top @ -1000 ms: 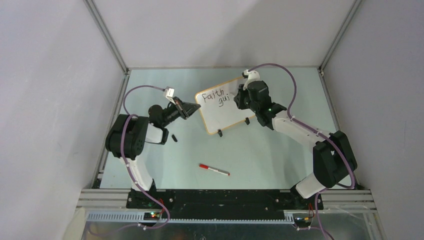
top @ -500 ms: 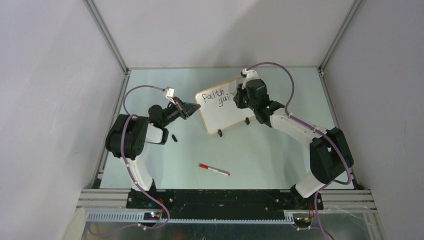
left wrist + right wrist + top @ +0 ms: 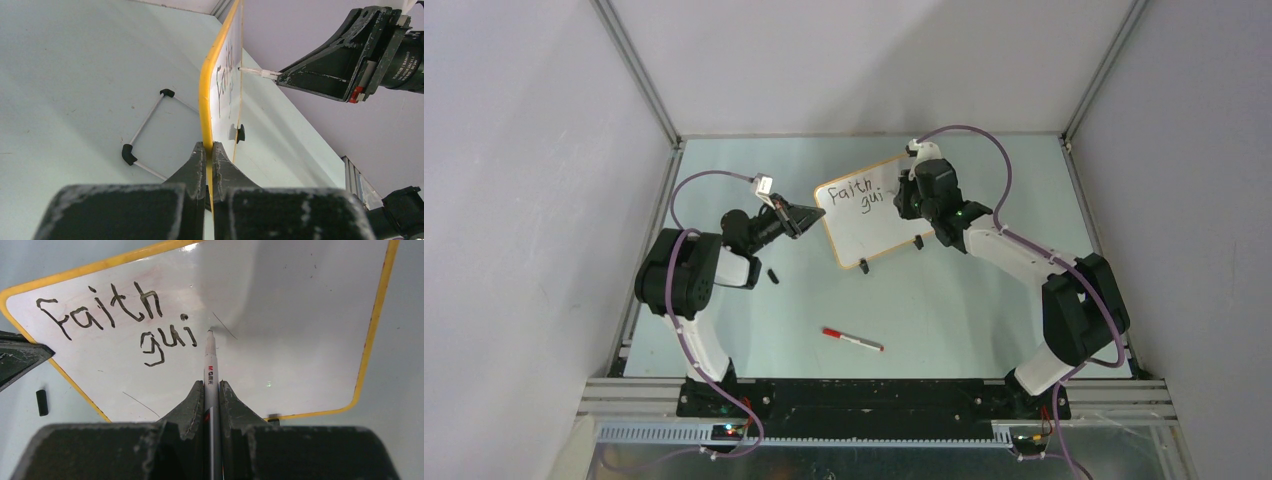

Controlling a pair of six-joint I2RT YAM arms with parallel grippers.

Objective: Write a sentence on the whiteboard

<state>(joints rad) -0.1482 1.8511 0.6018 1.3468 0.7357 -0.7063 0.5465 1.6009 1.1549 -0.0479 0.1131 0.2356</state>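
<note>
Progress stood under halfway: the black handwritten lettering (image 3: 120,305) read "faith" on top and "gui" beneath, leaving, I judged, the rest of "guides" and all of "steps". The small glossy white whiteboard with thin orange frame (image 3: 879,225) stood on its clip feet at the far middle of the pale green table (image 3: 944,300), its left edge clamped in the closed left pincer (image 3: 209,150). The right pincer (image 3: 211,385) was closed on a slim white marker pen (image 3: 210,365), tip at the board just right of the "i"; its barrel label seemingly read "M&G".

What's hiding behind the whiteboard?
Behind the whiteboard, the left wrist view shows a thin wire stand with black corner pieces on the table. From above, the board covers that spot.
</note>
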